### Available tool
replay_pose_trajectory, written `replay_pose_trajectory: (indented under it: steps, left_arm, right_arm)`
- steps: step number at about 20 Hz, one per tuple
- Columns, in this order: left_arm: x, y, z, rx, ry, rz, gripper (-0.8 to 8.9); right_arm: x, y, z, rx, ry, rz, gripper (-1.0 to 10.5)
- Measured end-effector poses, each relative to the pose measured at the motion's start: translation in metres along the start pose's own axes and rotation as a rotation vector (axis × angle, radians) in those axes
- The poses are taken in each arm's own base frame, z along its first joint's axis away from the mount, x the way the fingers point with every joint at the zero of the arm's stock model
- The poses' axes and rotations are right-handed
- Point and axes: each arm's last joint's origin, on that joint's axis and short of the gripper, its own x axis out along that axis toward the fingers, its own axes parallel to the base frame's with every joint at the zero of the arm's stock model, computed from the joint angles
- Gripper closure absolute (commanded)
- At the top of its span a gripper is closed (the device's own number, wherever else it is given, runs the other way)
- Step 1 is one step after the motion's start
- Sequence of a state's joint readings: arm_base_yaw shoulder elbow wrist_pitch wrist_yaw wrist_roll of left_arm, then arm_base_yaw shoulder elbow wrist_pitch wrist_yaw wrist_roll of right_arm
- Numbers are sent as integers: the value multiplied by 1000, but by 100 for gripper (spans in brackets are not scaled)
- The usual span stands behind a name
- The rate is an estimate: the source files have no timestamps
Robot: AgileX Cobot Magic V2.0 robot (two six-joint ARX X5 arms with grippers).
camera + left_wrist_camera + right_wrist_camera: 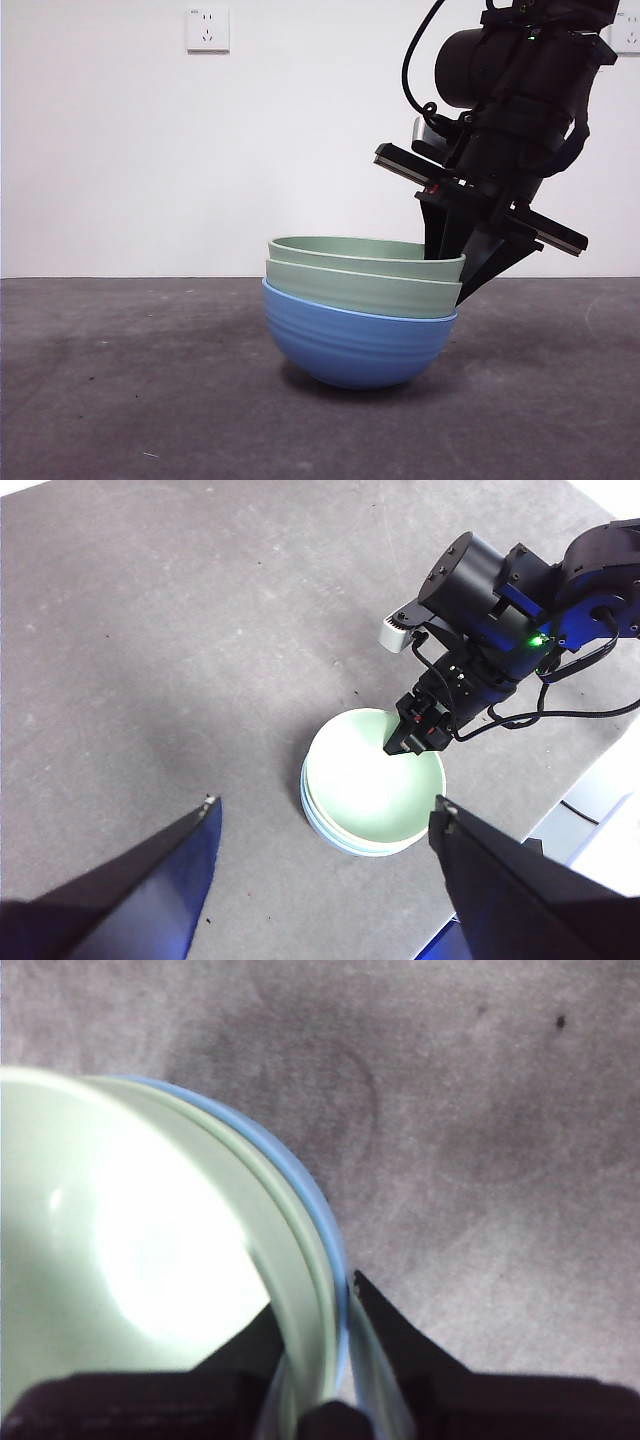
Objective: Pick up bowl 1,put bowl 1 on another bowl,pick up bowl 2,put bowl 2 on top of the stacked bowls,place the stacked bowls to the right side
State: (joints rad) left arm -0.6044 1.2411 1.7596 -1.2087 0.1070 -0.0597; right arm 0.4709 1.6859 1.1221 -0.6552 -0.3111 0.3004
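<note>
The stacked bowls (360, 300) stand at the table's middle: a blue ribbed bowl (350, 345) at the bottom with two pale green bowls (365, 287) nested in it. The stack leans a little, its right rim lower. My right gripper (455, 275) comes down from the upper right and is shut on that right rim. In the right wrist view the right gripper (315, 1305) has one jaw inside the green bowl (150, 1240) and the other outside the blue rim (300, 1185). My left gripper (325, 802) hangs open high above the stack (372, 795).
Dark grey tabletop (120, 380) spreads bare on both sides of the stack. A white wall with a socket (207, 29) stands behind. In the left wrist view the table's edge (590, 780) runs close beyond the right arm (490, 630).
</note>
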Motion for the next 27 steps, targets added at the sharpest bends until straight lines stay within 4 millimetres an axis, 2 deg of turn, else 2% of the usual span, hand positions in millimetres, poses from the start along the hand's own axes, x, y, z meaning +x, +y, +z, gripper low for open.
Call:
replay_pose_trajectory:
  steps: [5,7,9,13,18,20,23,27]
  left_arm:
    - [0,0,0,1,0,0,463]
    - [0,0,0,8,0,0,463]
    - [0,0,0,15,0,0,463]
    - [0,0,-1,22,6,0,463]
    - [0,0,-2,22,19,1,463]
    - [0,0,-2,21,20,1,465]
    - [0,0,-2,21,22,1,468]
    - [0,0,-4,19,46,2,468]
  right_arm:
    - [-1,2,3,-12,-20,50,964]
    - [-12,3,3,-16,-53,56,964]
    - [-30,0,4,-8,-112,62,964]
    - [-58,-31,16,69,-215,-32,964]
    - [-73,-70,23,137,-294,-162,964]
    - [-73,-85,26,165,-305,-178,964]
    - [-60,-107,29,214,-266,-201,964]
    - [-49,-114,33,216,-254,-202,964]
